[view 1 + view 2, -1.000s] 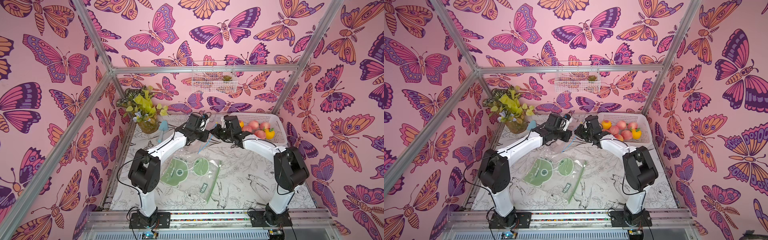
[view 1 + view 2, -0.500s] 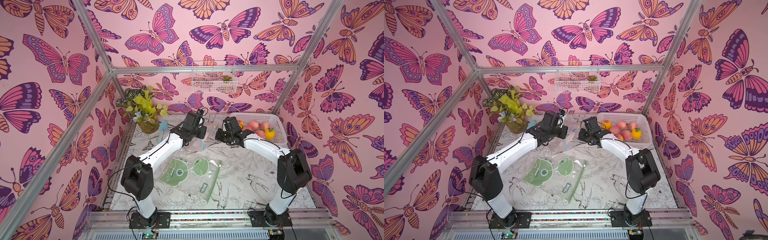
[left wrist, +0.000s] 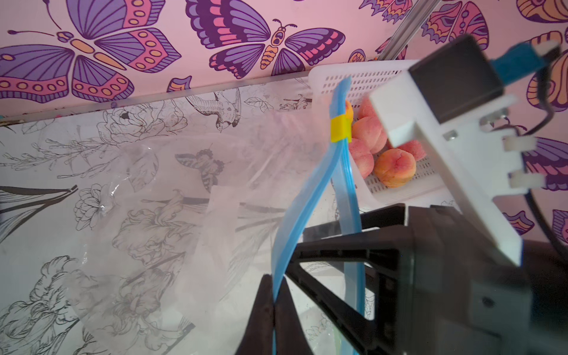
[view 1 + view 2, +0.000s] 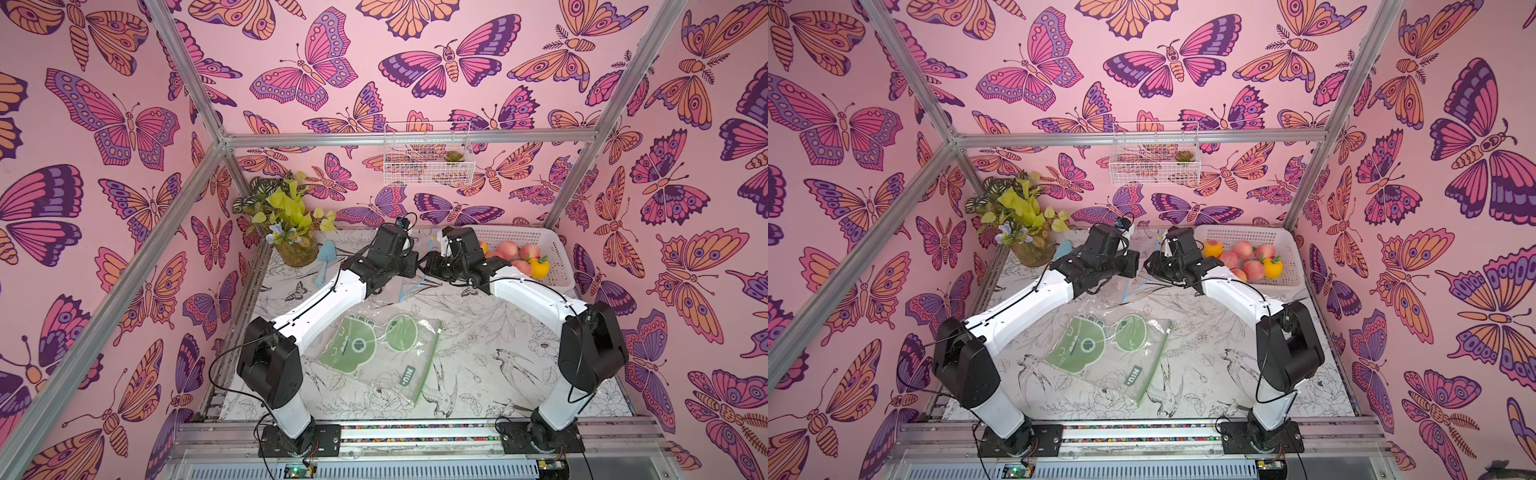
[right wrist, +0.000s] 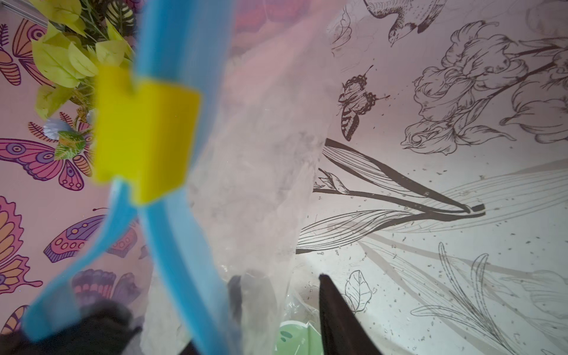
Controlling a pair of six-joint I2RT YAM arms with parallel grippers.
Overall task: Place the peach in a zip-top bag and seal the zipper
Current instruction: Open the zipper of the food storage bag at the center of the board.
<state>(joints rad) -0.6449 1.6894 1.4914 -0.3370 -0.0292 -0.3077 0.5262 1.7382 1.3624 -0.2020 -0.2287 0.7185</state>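
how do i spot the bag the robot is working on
Go to the back of the table, beside the white basket. The bag the left hand holds up there is clear, with a blue zipper and yellow slider; the other bag lies flat, printed green.

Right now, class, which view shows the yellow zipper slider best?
The left wrist view: the yellow slider is sharp and whole on the blue track. The right wrist view shows it large but blurred; the top views show it too small to judge.

slider (image 5: 144, 135): blurred | right tool (image 5: 278, 278): one finger (image 5: 235, 295) perhaps behind bag (image 5: 261, 153) film
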